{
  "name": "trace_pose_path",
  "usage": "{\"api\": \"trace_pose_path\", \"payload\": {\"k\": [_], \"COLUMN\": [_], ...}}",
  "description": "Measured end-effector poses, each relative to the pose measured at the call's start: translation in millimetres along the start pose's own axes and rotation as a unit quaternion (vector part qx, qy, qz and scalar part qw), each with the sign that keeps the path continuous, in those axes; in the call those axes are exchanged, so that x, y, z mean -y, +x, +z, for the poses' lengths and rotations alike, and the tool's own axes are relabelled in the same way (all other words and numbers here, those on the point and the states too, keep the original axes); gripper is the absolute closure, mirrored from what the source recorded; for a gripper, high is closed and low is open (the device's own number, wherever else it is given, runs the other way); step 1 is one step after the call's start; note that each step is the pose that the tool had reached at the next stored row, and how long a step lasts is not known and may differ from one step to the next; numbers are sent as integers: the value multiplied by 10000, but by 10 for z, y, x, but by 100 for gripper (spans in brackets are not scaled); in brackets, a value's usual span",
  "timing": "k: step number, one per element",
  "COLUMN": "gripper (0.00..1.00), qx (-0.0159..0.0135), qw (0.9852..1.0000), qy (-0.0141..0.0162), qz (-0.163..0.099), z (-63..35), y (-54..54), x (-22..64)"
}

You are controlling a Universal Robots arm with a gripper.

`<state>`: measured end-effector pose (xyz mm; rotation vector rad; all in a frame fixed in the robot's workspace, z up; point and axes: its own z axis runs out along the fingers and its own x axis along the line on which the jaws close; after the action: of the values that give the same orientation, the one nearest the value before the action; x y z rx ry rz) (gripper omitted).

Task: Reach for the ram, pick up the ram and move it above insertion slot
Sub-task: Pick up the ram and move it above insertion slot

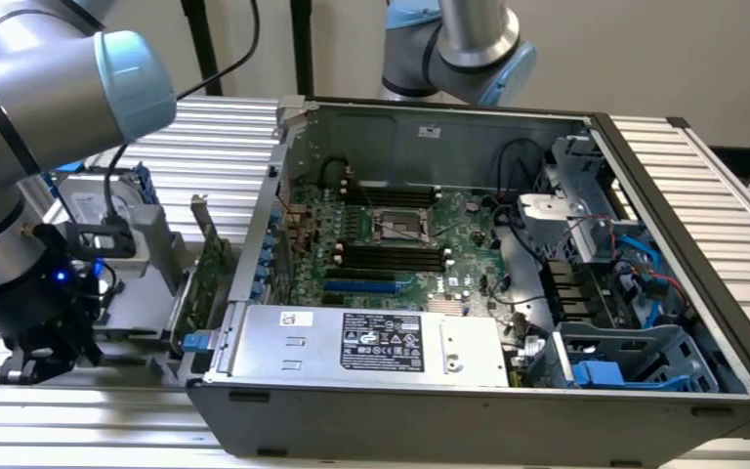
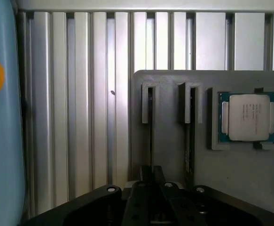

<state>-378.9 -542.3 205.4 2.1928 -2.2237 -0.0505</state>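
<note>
Outwardly, the exterior view has the arm bent low and its end effector (image 1: pixel 36 363) down at the grey holder (image 1: pixel 151 252), with the open computer case (image 1: pixel 479 410) just beside the holder on the exterior view's right and the black slots (image 1: pixel 389 256) inside it. Looking down from the wrist view, the ram (image 2: pixel 151 127) stands on edge in one groove of the holder, a second stick (image 2: pixel 190 132) in the neighbouring groove and a processor (image 2: pixel 248 117) in the holder's pocket beyond that. The end effector looks closed near the ram's upper edge, jaws nearly together. A good lift, I judge, goes straight up out of the groove, square to the holder, without twisting the thin board.
</note>
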Motion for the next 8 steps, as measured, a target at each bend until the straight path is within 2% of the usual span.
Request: {"api": "trace_pose_path", "payload": {"k": [3, 8], "gripper": [86, 86], "qx": [0, 0], "qw": [10000, 10000], "qy": [0, 0], "qz": [0, 0], "z": [-94, -319], "y": [-1, -3], "x": [-3, -11]}}
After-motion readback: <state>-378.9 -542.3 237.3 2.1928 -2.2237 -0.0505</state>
